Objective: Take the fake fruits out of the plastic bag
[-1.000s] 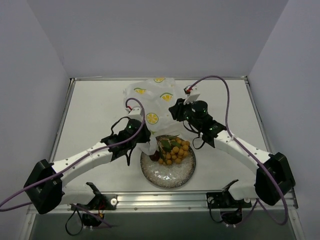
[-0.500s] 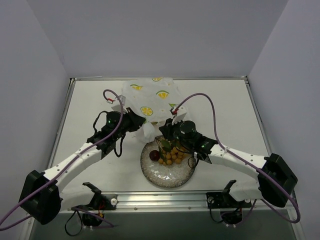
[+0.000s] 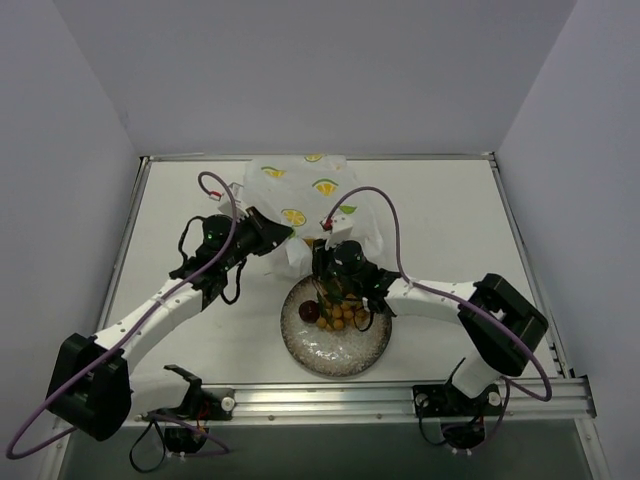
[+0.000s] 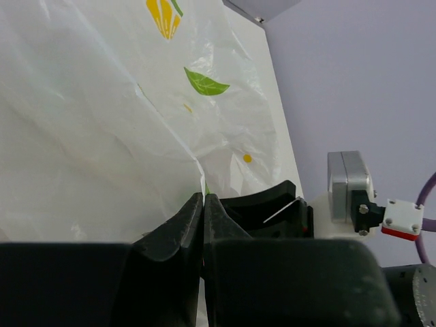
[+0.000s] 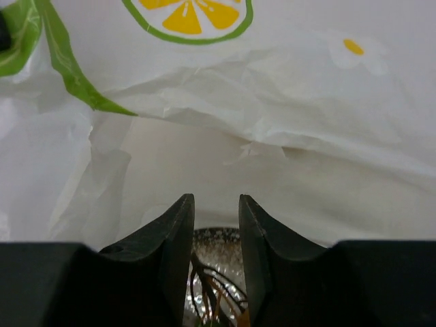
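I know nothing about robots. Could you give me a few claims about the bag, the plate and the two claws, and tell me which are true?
1. The left gripper is pinching the plastic bag. True.
2. The plate has nothing on it. False: a bunch of berries and a dark maroon ball lie on it.
3. The right gripper has its fingers slightly apart and holds nothing. True.
4. The plastic bag is plain white. False: it is printed with yellow citrus slices and green leaves.
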